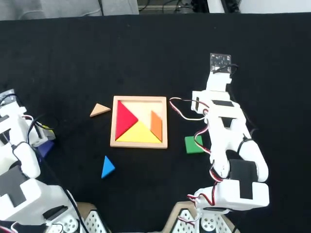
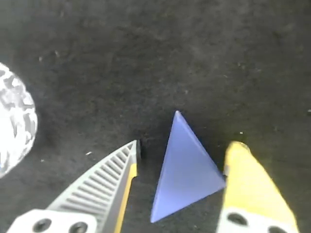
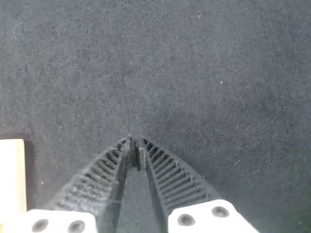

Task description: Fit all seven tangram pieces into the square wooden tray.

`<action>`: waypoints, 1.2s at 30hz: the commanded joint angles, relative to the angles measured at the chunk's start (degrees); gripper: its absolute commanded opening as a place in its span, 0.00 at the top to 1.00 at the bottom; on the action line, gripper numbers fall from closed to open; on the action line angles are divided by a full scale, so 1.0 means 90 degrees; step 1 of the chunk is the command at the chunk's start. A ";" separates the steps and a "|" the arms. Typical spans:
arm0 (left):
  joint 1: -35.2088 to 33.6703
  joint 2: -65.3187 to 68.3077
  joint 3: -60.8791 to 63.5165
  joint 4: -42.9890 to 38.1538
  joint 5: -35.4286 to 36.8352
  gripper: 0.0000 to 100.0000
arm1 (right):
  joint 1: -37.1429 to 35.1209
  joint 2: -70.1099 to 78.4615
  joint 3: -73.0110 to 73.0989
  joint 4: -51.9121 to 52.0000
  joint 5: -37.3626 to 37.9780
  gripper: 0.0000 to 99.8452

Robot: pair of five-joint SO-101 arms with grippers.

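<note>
**Three pieces in the tray, four on the surface**

The tray (image 1: 139, 144) lies on the black surface (image 1: 73, 58) between the two arms. Inside it are a red triangle (image 1: 125, 119) on its left side, a yellow triangle (image 1: 139, 133) along its near edge, and an orange piece (image 1: 156, 124) against its right wall.

Outside the tray, a tan triangle (image 1: 99, 110) lies just beside its left edge. A blue triangle (image 1: 107, 166) lies near its near-left corner, and a green square (image 1: 194, 144) sits close to its right edge. A violet triangle (image 2: 187, 170) lies well to the left of the tray.

The left tool (image 2: 185, 145) is spread around that violet triangle. Its yellow finger (image 2: 248, 179) is right at one corner, and its grey finger (image 2: 107, 179) stands apart from the opposite edge.

The right tool (image 3: 135, 148) is pressed together with nothing in it. It sits over bare surface, with a corner of the tray nearby.
</note>
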 commanded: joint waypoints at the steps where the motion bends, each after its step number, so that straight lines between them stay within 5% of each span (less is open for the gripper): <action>1: 0.0054 -0.0078 -0.0093 0.0029 -0.0518 0.69 | -0.0068 -0.0015 -0.0337 -0.0147 0.0039 0.99; 19: 0.0317 -0.0078 -0.0093 0.0703 -0.1035 0.69 | -0.0205 -0.0015 -0.0317 -0.0137 0.0420 0.99; 36: 0.0132 -0.0010 0.0034 0.0244 -0.1094 0.76 | -0.0205 -0.0015 -0.0317 -0.0117 0.0420 0.99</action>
